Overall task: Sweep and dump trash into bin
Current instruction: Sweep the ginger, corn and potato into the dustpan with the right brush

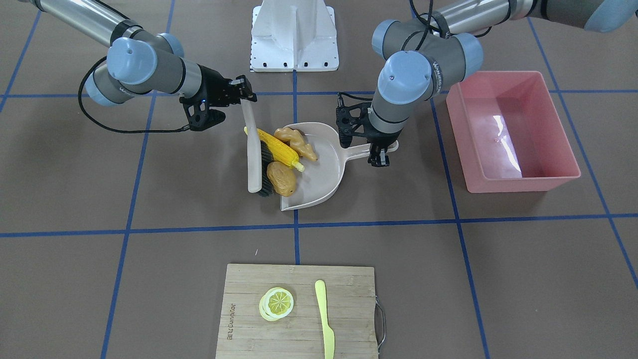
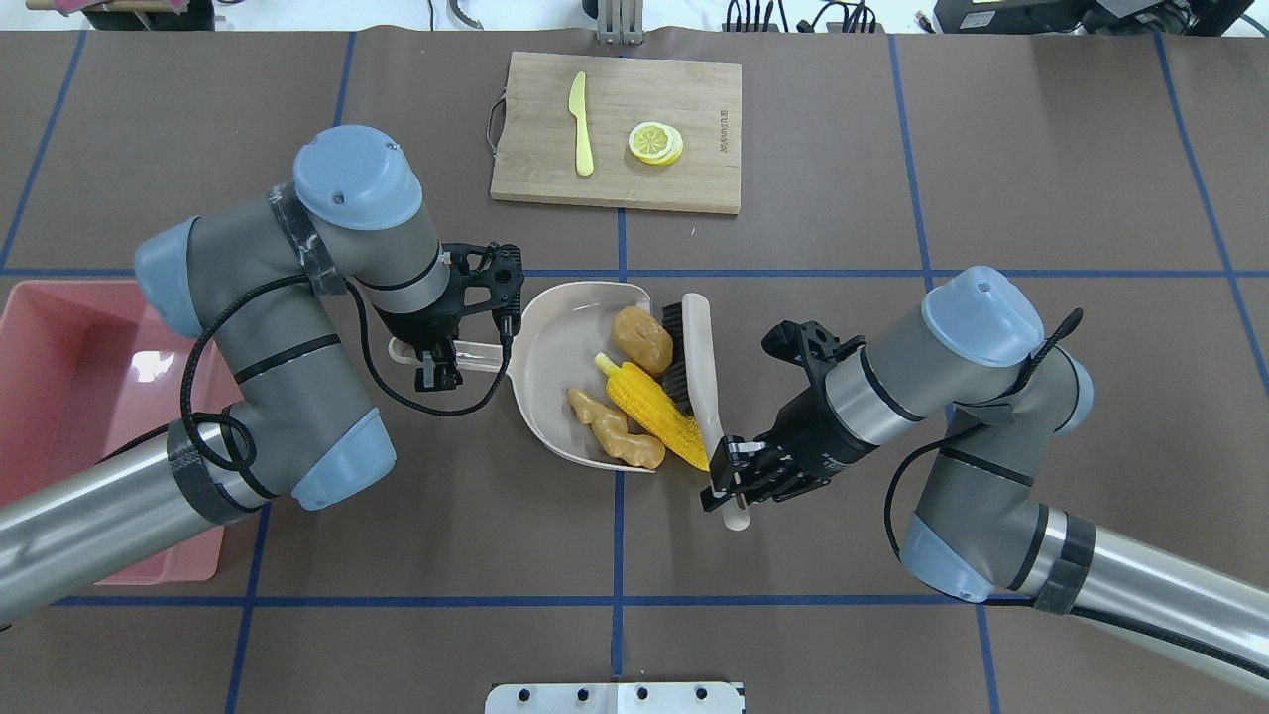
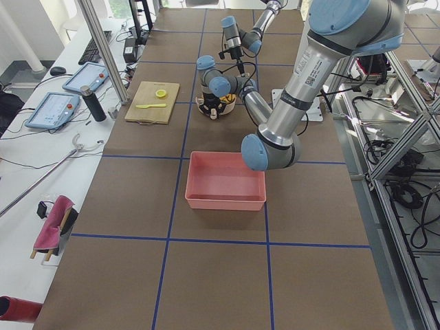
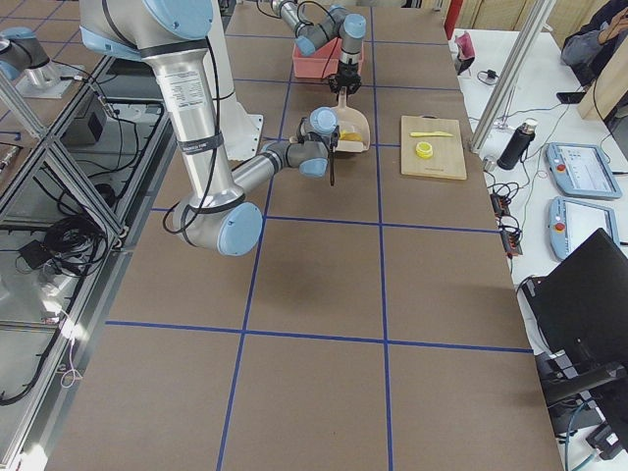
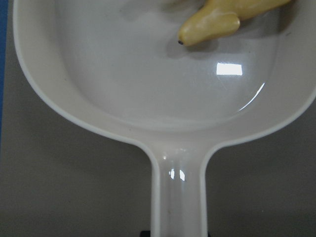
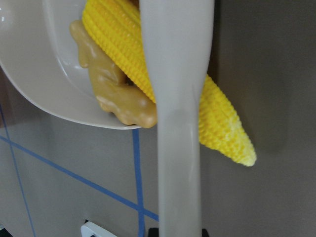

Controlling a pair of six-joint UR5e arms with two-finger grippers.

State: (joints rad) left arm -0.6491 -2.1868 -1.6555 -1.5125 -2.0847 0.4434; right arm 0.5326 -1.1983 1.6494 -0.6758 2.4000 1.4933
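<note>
Right pincer (image 2: pixel 731 478) grips brush (image 2: pixel 696 369), which partly hides corn cob (image 2: pixel 649 407).

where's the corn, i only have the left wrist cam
Observer: The corn lies across the dustpan lip, stalk end inside, pointed end sticking out past it.
Operator: and the potato
Observer: The potato sits on the lip, with the brush bristles against it.
Operator: where's the bin
Observer: The bin stands on the handle side of the dustpan, beyond the left gripper.
</note>
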